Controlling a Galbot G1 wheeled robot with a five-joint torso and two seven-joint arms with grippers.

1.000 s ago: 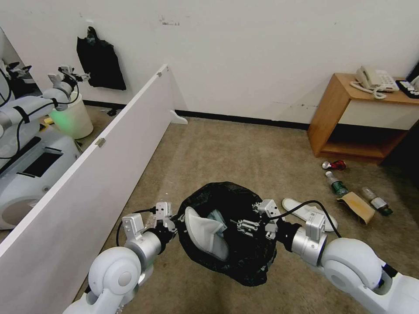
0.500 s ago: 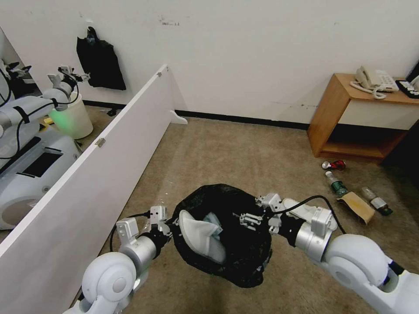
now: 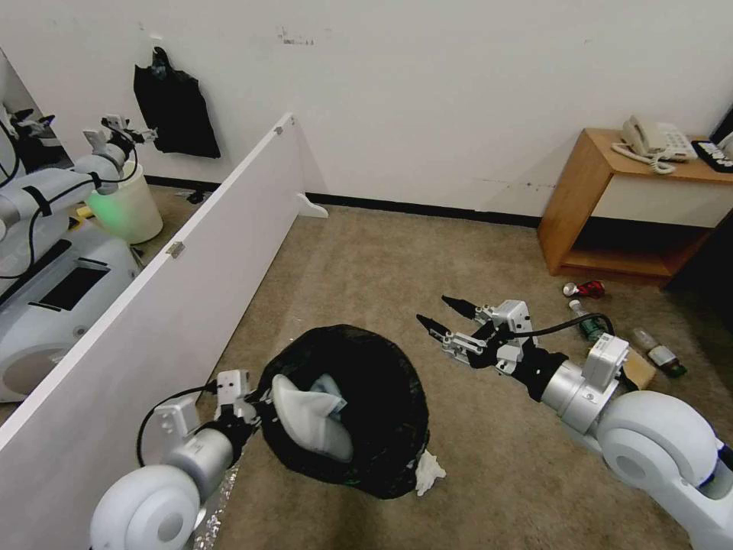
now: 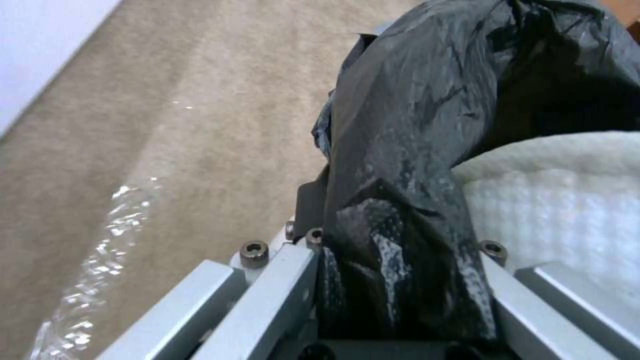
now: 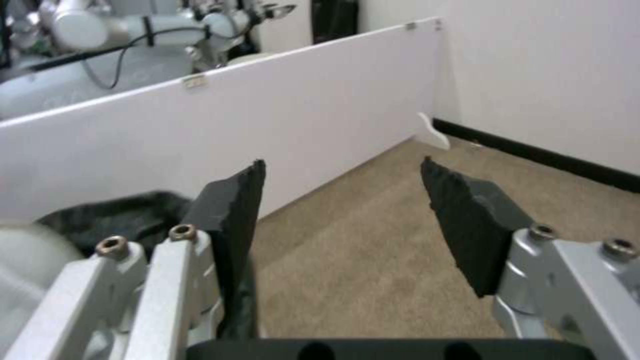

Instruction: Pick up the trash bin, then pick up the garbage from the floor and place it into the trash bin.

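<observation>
I find no legible text, brand, number or sign in any of my views. The green label on the plastic bottle (image 3: 589, 327) by the wooden side table (image 3: 580, 206) carries no print I can make out. The red can (image 3: 586, 289) shows colour only, no readable mark. The keypad of the beige telephone (image 3: 655, 140) is too small to read. The dark smudges on the wall (image 3: 295, 37) form no letters. The small tag on the white partition (image 3: 176, 249) is unreadable.
</observation>
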